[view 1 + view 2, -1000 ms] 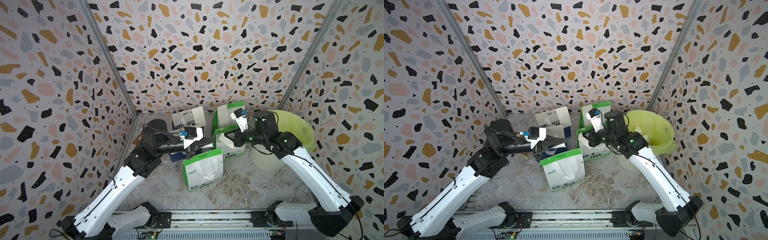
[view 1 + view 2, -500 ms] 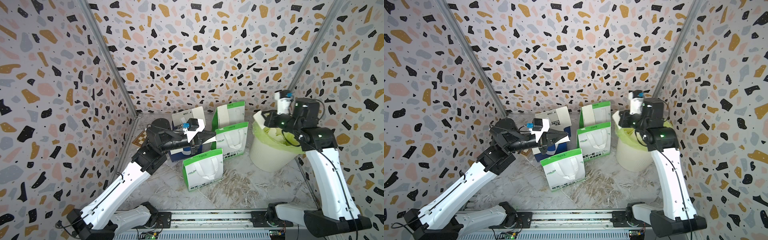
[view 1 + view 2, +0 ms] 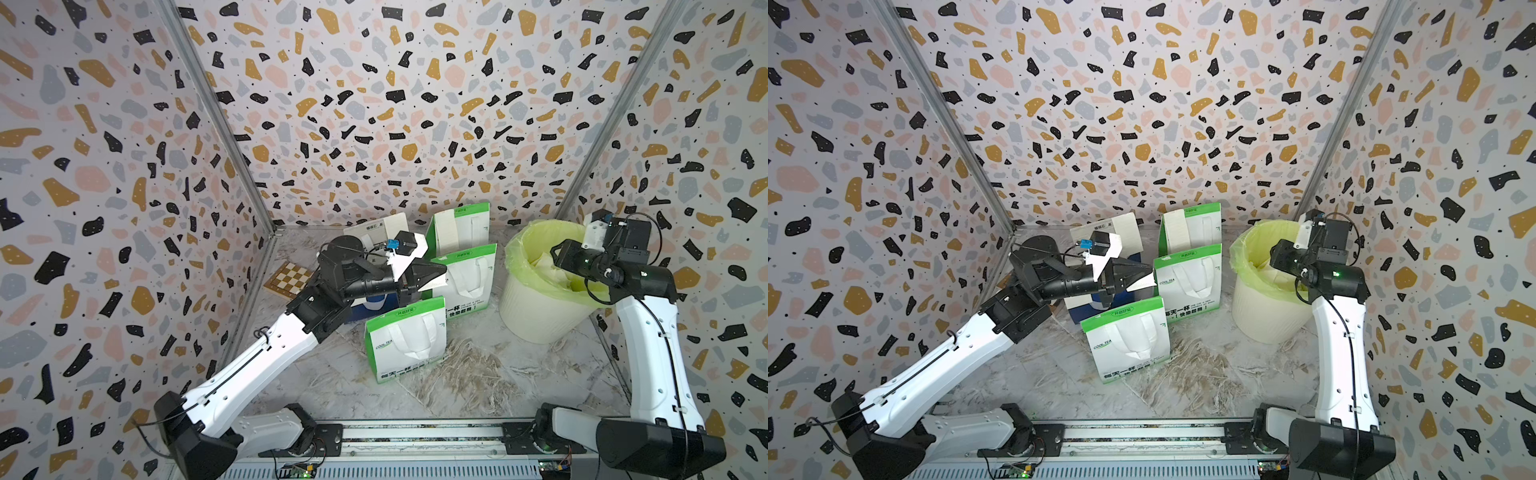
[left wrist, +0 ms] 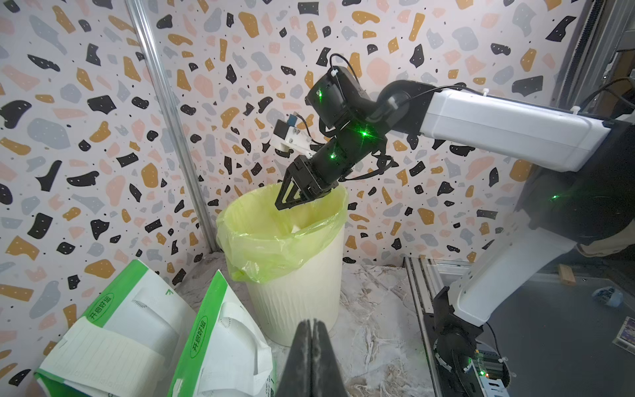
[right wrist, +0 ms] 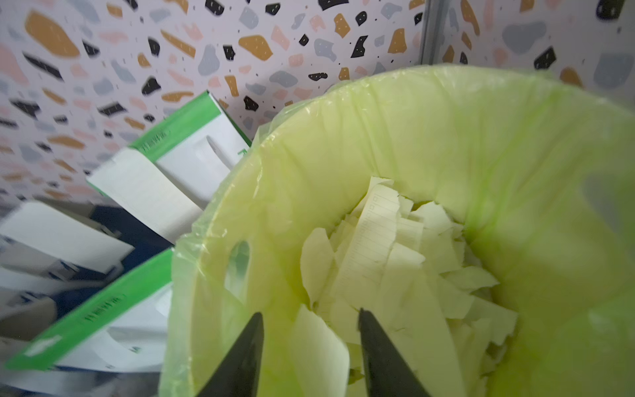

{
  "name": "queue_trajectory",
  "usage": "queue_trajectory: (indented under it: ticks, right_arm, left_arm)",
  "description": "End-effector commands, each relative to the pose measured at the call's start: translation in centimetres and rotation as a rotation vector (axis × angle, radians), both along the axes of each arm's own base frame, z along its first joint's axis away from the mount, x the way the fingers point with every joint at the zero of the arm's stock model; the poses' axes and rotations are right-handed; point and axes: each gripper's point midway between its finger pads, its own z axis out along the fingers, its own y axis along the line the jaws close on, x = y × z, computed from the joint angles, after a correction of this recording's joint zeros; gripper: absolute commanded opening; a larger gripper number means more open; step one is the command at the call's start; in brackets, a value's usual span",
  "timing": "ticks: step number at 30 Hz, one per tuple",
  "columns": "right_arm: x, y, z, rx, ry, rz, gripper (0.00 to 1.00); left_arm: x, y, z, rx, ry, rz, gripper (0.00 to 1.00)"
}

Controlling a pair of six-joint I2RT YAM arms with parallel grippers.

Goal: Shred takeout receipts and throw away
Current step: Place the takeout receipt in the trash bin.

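Bin at right on the surface, torn receipt pieces heaped inside; right tool over its mouth. Left of bin, three bags in a row: near bag, middle bag, far bag with a receipt on its face. Another bag farther left; checkerboard by the left wall. Left tool above the bags, torn slip pinched at its tip.

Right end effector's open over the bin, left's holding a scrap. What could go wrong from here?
The piece from the right end effector's open jaws is dropping into the bin; it may snag on the liner.
The right end effector must come back for the left's scrap; it could hit the left arm.
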Motion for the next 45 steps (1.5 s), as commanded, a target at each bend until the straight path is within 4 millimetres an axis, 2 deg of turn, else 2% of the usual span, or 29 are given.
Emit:
queue_trajectory:
  ticks: [1, 6, 9, 11, 13, 16, 18, 21, 28, 33, 40, 41, 43, 45]
  right_arm:
    - [-0.3, 1.3, 1.6, 0.035, -0.045, 0.065, 0.61]
    - [-0.5, 4.8, 2.4, 0.169, -0.090, 0.240, 0.69]
    - [-1.5, 7.2, 4.8, 0.222, -0.175, 0.365, 0.70]
    - [-3.0, 9.8, 7.3, 0.254, -0.258, 0.511, 0.70]
    - [-5.1, 13.3, 9.8, 0.267, -0.343, 0.692, 0.70]
    - [-8.4, 17.7, 11.7, 0.287, -0.429, 0.907, 0.70]
    - [-10.2, 19.9, 11.9, 0.296, -0.454, 1.004, 0.71]
    - [-11.9, 22.4, 11.3, 0.300, -0.461, 1.099, 0.72]
    - [-13.0, 25.7, 9.3, 0.305, -0.435, 1.186, 0.72]
    - [-13.3, 26.9, 9.3, 0.309, -0.448, 1.217, 0.60]
    - [-13.4, 27.3, 9.8, 0.312, -0.470, 1.212, 0.26]
    - [-13.3, 27.3, 9.7, 0.308, -0.471, 1.205, 0.20]
    - [-12.7, 27.1, 9.6, 0.297, -0.470, 1.162, 0.00]
    - [-12.2, 26.8, 9.4, 0.289, -0.464, 1.125, 0.00]
  left_arm:
    - [-0.1, -0.3, 2.0, -0.041, -0.025, 0.005, 0.00]
    - [0.1, -1.0, 1.3, -0.029, -0.004, 0.007, 0.00]
    - [0.3, -1.4, 1.2, -0.031, 0.013, 0.009, 0.00]
    - [0.4, -1.6, 1.3, -0.040, 0.020, 0.008, 0.00]
    - [0.5, -1.8, 1.8, -0.066, 0.022, 0.004, 0.00]
    - [0.6, -1.9, 2.4, -0.104, 0.034, 0.004, 0.00]
    - [0.7, -1.9, 2.8, -0.132, 0.045, 0.005, 0.00]
    - [0.5, -1.8, 3.4, -0.179, 0.065, -0.012, 0.00]
    - [0.3, -1.8, 3.5, -0.204, 0.090, -0.029, 0.00]
    - [0.3, -1.9, 3.1, -0.191, 0.097, -0.028, 0.00]
    - [0.3, -2.0, 3.0, -0.191, 0.098, -0.036, 0.00]
    - [0.3, -2.0, 2.9, -0.190, 0.101, -0.036, 0.00]
    - [0.3, -2.0, 3.0, -0.190, 0.101, -0.035, 0.00]
    - [0.2, -2.0, 2.9, -0.188, 0.100, -0.039, 0.01]
